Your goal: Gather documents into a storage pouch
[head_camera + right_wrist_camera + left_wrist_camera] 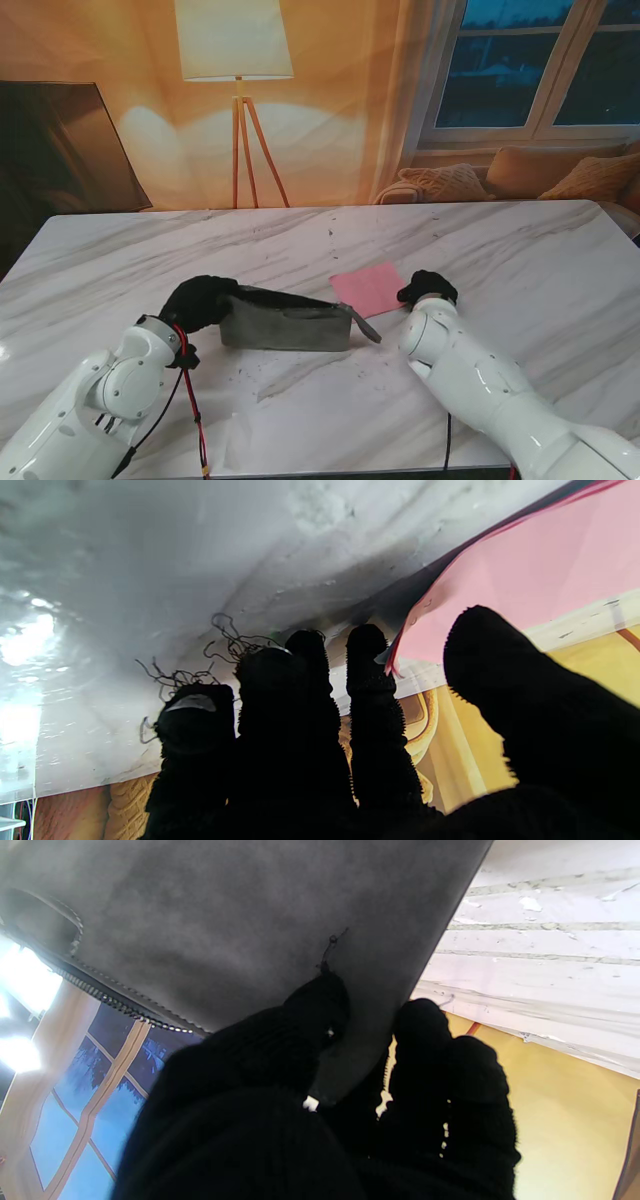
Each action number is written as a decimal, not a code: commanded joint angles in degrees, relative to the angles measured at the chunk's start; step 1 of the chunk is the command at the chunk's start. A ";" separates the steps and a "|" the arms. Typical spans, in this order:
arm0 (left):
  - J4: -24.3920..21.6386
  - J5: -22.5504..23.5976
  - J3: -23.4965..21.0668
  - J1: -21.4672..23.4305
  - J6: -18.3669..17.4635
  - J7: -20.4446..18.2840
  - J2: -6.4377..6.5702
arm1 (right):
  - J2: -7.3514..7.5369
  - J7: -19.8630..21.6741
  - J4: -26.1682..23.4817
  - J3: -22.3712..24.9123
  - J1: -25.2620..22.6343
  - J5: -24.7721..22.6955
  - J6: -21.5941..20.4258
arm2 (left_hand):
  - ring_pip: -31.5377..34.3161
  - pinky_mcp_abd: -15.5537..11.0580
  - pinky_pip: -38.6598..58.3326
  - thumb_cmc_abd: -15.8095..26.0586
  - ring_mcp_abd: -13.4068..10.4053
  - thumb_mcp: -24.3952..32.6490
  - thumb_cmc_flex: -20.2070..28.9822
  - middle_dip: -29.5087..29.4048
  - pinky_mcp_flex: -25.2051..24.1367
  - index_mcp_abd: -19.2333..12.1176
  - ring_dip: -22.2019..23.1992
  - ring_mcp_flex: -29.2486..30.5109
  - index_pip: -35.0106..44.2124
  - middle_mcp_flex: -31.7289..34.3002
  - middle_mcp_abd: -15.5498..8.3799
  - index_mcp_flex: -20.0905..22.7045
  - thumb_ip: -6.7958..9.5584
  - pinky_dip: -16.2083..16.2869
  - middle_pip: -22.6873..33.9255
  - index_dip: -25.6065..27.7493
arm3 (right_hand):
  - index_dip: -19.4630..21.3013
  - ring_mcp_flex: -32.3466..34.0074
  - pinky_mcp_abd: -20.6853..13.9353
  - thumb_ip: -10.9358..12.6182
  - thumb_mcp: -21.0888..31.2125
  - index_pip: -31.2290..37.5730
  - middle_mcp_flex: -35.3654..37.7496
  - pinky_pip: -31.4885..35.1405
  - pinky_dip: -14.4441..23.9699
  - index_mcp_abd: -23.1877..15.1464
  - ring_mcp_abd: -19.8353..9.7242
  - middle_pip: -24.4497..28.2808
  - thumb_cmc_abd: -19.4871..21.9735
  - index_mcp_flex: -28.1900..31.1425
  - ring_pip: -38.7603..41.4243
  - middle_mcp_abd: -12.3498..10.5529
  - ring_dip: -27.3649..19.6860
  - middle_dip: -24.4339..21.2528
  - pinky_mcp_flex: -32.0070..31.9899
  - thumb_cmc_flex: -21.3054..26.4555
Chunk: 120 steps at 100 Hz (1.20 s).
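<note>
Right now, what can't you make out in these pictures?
- Inside the grey pouch: stand view shows only its outside; left hand covers one end.
- Whether the right hand grips the pink paper: fingers only meet its edge.
- Writing on paper: none readable.

warm light from the floor lamp (234, 40) washes the wall orange; the marble tabletop (500, 250) stays evenly lit. wrist views show glare patches, soft focus, and near-black gloved fingers (375, 680).
</note>
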 commanded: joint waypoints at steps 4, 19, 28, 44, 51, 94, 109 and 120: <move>-0.29 -0.01 -0.06 0.35 -0.06 -0.60 -0.23 | -0.84 0.11 0.83 0.01 -0.16 0.39 -0.69 | 0.68 -2.81 0.73 0.88 3.07 2.19 3.43 1.23 -0.63 1.01 0.55 2.22 4.87 2.86 -1.29 3.10 -0.29 1.05 1.64 2.68 | -2.40 2.57 1.05 -2.71 2.85 2.62 3.92 4.81 -2.11 -1.79 -0.19 0.09 -2.51 2.24 3.08 1.53 -1.20 -1.34 2.17 2.47; -0.25 0.04 -0.11 0.35 -0.34 -0.64 -0.20 | -2.02 -2.54 3.22 -0.21 0.57 0.99 -1.86 | 0.65 -2.84 0.68 0.90 3.05 2.17 3.43 1.18 -0.70 0.98 0.56 2.20 4.85 2.83 -1.28 3.13 -0.29 1.03 1.60 2.66 | -3.57 5.36 1.88 -2.83 2.97 5.01 8.45 5.78 -4.22 -4.47 0.17 0.28 -1.94 6.12 3.24 1.32 -3.30 -1.64 4.84 6.53; -0.32 0.26 -0.33 0.44 -0.48 -0.60 -0.18 | -2.94 -4.22 4.86 -0.09 1.08 1.87 -2.77 | 0.55 -2.85 0.63 0.88 2.99 2.17 3.44 1.18 -0.71 0.99 0.53 2.14 4.86 2.81 -1.30 3.14 -0.28 1.00 1.60 2.66 | -6.20 6.80 2.88 -2.70 1.11 4.02 11.38 5.85 -6.12 -6.23 1.41 -0.72 -0.18 10.46 2.48 1.29 -4.84 -3.01 5.39 6.36; -0.46 0.48 -0.66 0.60 -0.56 -0.63 -0.14 | -4.31 -5.18 7.63 -0.38 2.25 3.24 -2.74 | 0.51 -2.83 0.57 0.86 2.99 2.20 3.43 1.15 -0.71 0.96 0.54 2.16 4.89 2.89 -1.34 3.19 -0.28 0.94 1.59 2.67 | -9.16 6.02 3.17 -2.84 -1.03 1.10 11.08 5.50 -7.24 -5.98 2.13 -1.09 0.84 11.06 1.98 1.04 -5.51 -3.91 4.46 3.16; -0.52 0.48 -0.71 0.64 -0.50 -0.85 -0.10 | -4.93 -5.59 9.01 -0.56 2.78 3.82 -2.92 | 0.50 -2.81 0.55 0.87 2.98 2.19 3.43 1.15 -0.71 0.97 0.55 2.16 4.85 2.86 -1.33 3.14 -0.28 0.92 1.58 2.64 | -9.80 5.30 3.05 -2.34 -1.19 -0.58 10.12 5.27 -7.47 -4.64 2.06 -0.90 0.98 9.32 1.95 0.89 -5.60 -4.07 3.87 0.39; -0.36 0.27 -0.72 0.50 -0.59 -1.02 -0.10 | -6.46 -9.92 10.89 0.40 2.98 5.11 -6.33 | 0.38 -2.79 0.46 0.86 2.92 2.20 3.44 1.16 -0.77 0.92 0.57 2.17 4.90 2.86 -1.33 3.23 -0.26 0.78 1.56 2.67 | -17.84 9.11 3.11 -1.71 2.32 0.03 15.08 7.24 -8.99 -7.30 1.22 0.07 -0.90 17.41 2.70 0.05 -6.41 -4.81 7.54 14.33; -0.31 0.38 -0.84 0.55 -0.76 -0.89 -0.10 | -6.29 -11.82 9.39 2.19 2.23 5.42 -6.93 | 0.34 -2.82 0.47 0.83 2.91 2.20 3.42 1.14 -0.74 0.87 0.57 2.16 4.91 2.89 -1.40 3.24 -0.27 0.75 1.57 2.68 | -17.45 9.08 3.16 -1.37 2.35 1.45 15.09 7.37 -9.21 -8.56 1.48 0.01 -1.18 19.76 2.83 0.33 -6.45 -4.89 7.59 15.90; -0.38 0.48 -0.98 0.65 -0.67 -0.67 -0.13 | -5.02 -12.25 5.78 3.78 0.77 4.55 -6.92 | 0.32 -2.79 0.47 0.83 2.91 2.22 3.42 1.16 -0.73 0.88 0.58 2.16 4.90 2.88 -1.38 3.21 -0.27 0.73 1.57 2.68 | -16.62 9.07 3.12 -1.04 2.80 2.33 15.24 7.40 -9.36 -8.96 1.49 -0.14 -2.12 20.84 2.86 0.37 -6.49 -5.02 7.60 17.26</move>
